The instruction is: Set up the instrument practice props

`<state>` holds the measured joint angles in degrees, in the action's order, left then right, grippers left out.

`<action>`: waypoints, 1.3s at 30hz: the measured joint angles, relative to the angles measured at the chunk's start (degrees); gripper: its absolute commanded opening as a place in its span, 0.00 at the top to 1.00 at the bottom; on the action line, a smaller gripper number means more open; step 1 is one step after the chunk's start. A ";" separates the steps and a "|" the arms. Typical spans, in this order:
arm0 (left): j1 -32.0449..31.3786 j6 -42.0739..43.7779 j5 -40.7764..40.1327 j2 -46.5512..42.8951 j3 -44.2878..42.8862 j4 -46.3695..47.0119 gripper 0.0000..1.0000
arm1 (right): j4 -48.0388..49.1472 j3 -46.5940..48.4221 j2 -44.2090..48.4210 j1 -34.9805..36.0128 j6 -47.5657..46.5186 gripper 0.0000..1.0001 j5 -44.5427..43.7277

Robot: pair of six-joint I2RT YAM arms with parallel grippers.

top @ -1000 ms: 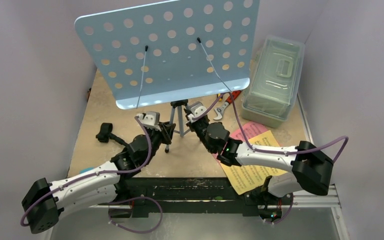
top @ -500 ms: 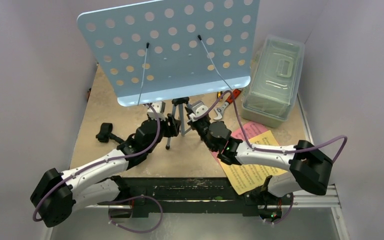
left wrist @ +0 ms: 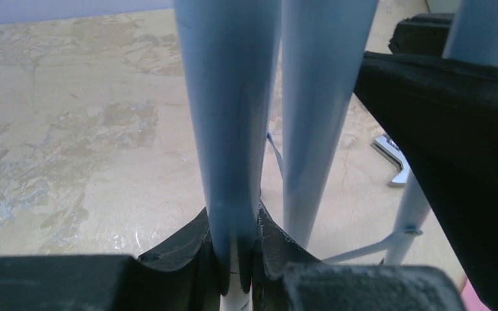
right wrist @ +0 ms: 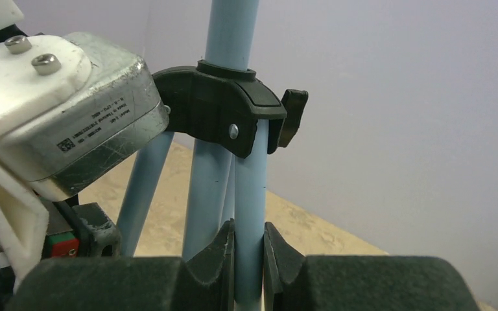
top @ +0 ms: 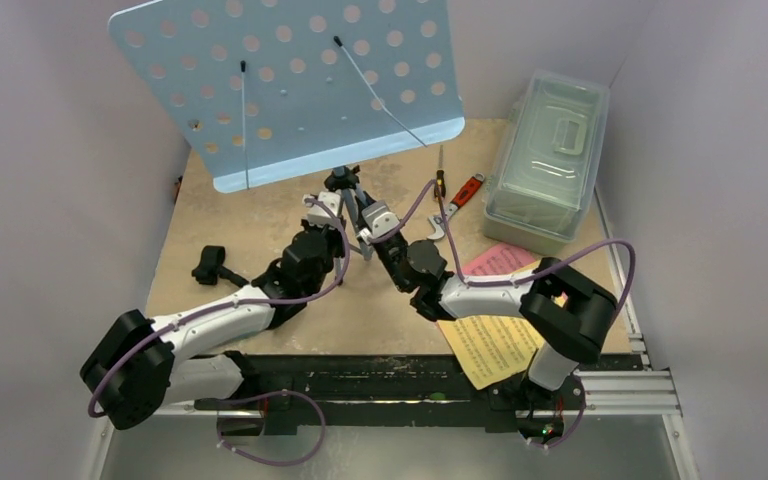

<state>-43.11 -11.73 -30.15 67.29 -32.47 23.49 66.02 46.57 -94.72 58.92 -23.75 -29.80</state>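
The light blue perforated music stand (top: 290,85) stands at the back of the table, its desk tilted toward the left. Its tripod legs (top: 352,205) spread below a black collar (right wrist: 224,113). My left gripper (top: 328,215) is shut on one leg tube (left wrist: 233,129), which sits pinched between the jaws (left wrist: 237,259). My right gripper (top: 375,228) is shut on another leg tube (right wrist: 249,181), just under the collar (right wrist: 249,256). Yellow (top: 495,345) and pink (top: 495,262) sheet-music pages lie flat at the right front. A black mic stand piece (top: 210,267) lies at the left. The microphone is out of view.
A clear lidded box (top: 548,155) stands at the back right. A red-handled wrench (top: 457,198) and a screwdriver (top: 440,178) lie between it and the tripod. Pale walls close in both sides and the back.
The music stand has shifted left and toward the back, its desk leaning further left. My left gripper opened and shut again on a leg. Both arms reached further forward.
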 measured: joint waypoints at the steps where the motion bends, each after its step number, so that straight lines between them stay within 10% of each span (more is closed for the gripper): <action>1: 0.17 0.31 -1.05 0.57 0.31 1.68 1.00 | 1.57 0.02 -0.70 -0.17 -0.87 1.00 0.72; 19: 0.22 12.31 -4.00 4.74 2.54 13.07 1.00 | -5.09 -7.80 7.63 -4.35 15.41 1.00 10.99; 33: 0.24 7.72 4.02 -2.08 4.90 5.60 1.00 | -17.90 -12.96 20.11 -9.92 31.28 1.00 37.00; 39: 0.79 7.10 6.27 -3.34 6.60 7.15 1.00 | -16.85 -12.44 19.56 -11.41 35.28 0.62 43.50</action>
<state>-42.33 -4.62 -23.88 63.94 -25.87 30.63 49.17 34.13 -75.16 47.51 11.53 13.69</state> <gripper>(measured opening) 0.247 0.226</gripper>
